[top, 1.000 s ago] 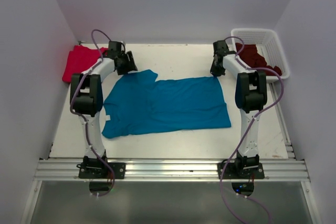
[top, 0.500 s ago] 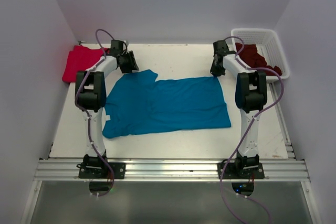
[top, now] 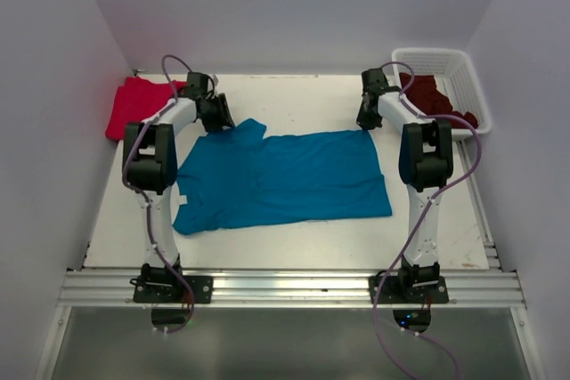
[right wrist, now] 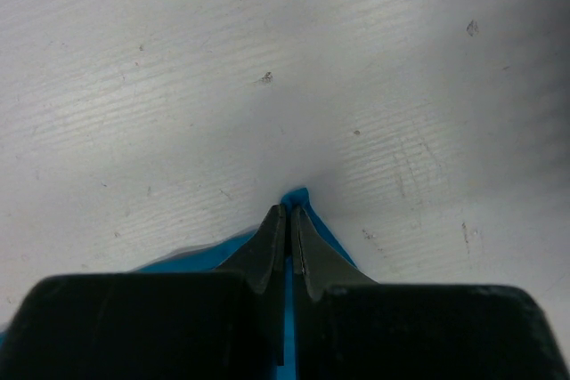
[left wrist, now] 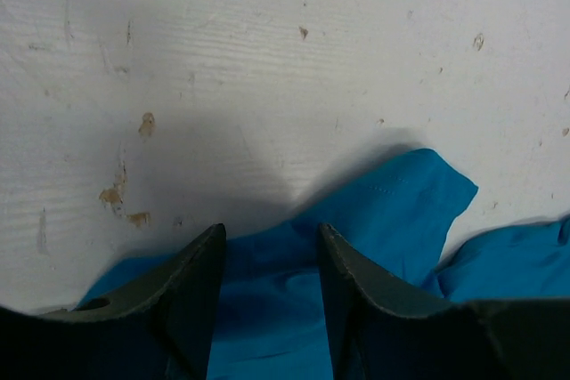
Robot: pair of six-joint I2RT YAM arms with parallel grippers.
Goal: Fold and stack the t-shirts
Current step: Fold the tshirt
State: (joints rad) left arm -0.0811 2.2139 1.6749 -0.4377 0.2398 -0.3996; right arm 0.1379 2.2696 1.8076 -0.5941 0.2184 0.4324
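On table [top: 294, 95], left gripper [left wrist: 270, 230] half-open astride teal t-shirt [top: 285, 175]; right gripper [right wrist: 287, 211] pinching its corner.

Matt teal cloth t-shirt [top: 285, 175] lies on scuffed white tabletop [left wrist: 267, 60].

No text, brand, number or sign can be read in any view. A small white patch [top: 181, 198] at the left edge of the teal blue soft cloth t-shirt [top: 285, 175] may be a label, but it is too small to read.
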